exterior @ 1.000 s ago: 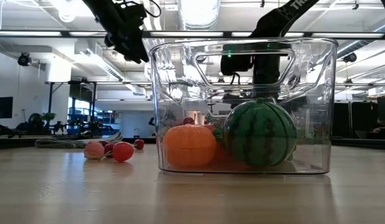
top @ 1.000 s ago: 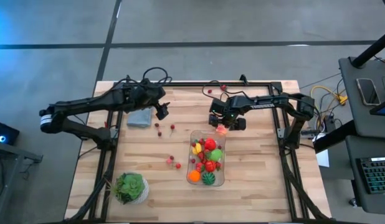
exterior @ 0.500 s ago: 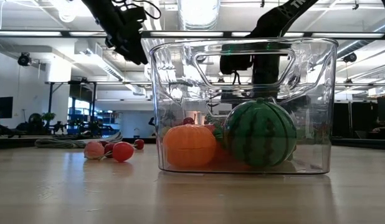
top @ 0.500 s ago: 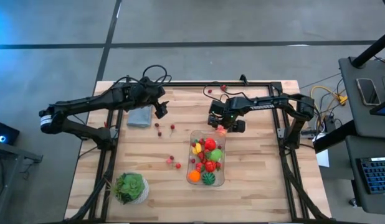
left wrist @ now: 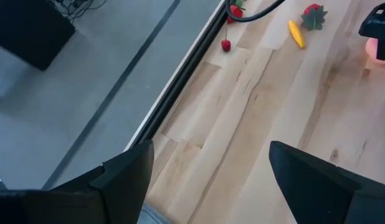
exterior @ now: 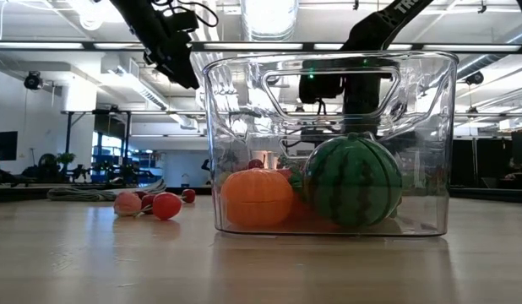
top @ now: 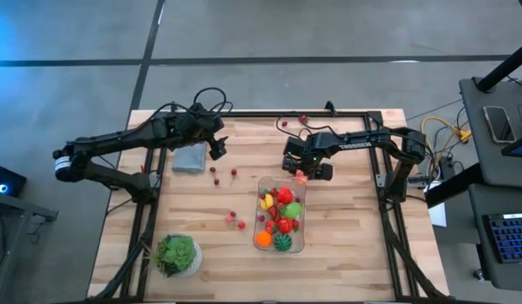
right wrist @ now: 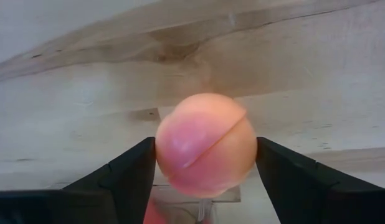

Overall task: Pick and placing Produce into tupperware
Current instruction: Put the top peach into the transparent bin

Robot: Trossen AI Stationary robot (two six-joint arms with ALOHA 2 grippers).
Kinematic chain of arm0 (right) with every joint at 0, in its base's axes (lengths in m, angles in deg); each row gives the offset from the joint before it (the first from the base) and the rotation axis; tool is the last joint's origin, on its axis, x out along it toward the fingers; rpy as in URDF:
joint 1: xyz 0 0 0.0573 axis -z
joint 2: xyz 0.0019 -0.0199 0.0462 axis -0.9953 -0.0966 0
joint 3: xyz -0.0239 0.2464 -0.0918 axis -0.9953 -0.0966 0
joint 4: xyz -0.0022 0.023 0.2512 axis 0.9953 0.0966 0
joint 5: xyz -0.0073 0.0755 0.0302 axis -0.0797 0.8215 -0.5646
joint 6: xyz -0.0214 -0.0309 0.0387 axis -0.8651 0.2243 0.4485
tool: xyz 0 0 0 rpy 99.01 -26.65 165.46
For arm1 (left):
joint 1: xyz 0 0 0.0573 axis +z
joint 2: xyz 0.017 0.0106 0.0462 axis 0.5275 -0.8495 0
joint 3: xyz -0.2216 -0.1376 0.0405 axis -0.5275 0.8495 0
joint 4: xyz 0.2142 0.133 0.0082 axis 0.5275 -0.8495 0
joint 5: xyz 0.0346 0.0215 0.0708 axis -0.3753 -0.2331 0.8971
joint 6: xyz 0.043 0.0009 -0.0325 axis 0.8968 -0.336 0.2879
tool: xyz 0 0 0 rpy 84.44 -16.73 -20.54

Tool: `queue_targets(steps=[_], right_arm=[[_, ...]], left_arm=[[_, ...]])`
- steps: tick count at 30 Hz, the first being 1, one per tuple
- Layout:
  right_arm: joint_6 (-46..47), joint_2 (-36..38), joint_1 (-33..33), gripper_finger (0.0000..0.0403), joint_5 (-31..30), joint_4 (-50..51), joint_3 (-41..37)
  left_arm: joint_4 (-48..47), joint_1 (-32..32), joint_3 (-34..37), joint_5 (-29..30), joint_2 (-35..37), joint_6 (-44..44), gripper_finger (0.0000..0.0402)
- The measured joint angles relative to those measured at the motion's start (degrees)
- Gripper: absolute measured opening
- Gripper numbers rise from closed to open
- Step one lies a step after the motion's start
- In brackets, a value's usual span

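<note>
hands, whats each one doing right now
left hand: open, holding nothing.
right hand: shut on the peach, one finger on each side.

Bare table (top: 345,219) right of tupperware (top: 300,238), scattered berries (top: 236,222) left, potted plant (top: 177,254) at near-left corner

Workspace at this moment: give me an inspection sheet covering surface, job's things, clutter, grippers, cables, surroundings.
Surface: wooden table, black frame.
Job's things: tupperware holds mixed produce; loose red berries lie left of it; a peach sits between the right gripper's jaws.
Clutter: folded cloth, potted plant.
Grippers: right gripper shut on the peach beside the tupperware's far end; left gripper open, by the cloth.
Cables: black loops at the far edge.
Surroundings: desk with keyboard to the right.
</note>
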Motion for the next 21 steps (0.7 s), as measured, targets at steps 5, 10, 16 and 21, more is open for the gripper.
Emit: queue_targets(steps=[5, 10, 16, 21], right_arm=[[0.2, 0.0, 0.0, 0.0243, -0.6, 0.0, 0.0], [-1.3, 0.3, 0.0, 0.0244, -1.0, 0.2, 1.4], [-3.0, 3.5, 0.0, 0.0247, -3.6, 0.8, 4.9], [-6.4, 7.4, -0.2, 0.0247, -5.0, 1.1, 9.1]], left_arm=[[0.0, 0.4, 0.0, 0.0, 0.0, 0.0, 0.0304], [0.0, 0.6, 0.1, 0.0, 0.0, 0.0, 0.0304], [0.0, 0.6, 0.1, 0.0, 0.0, 1.3, 0.0304], [0.0, 0.6, 0.1, 0.0, 0.0, 1.3, 0.0304]])
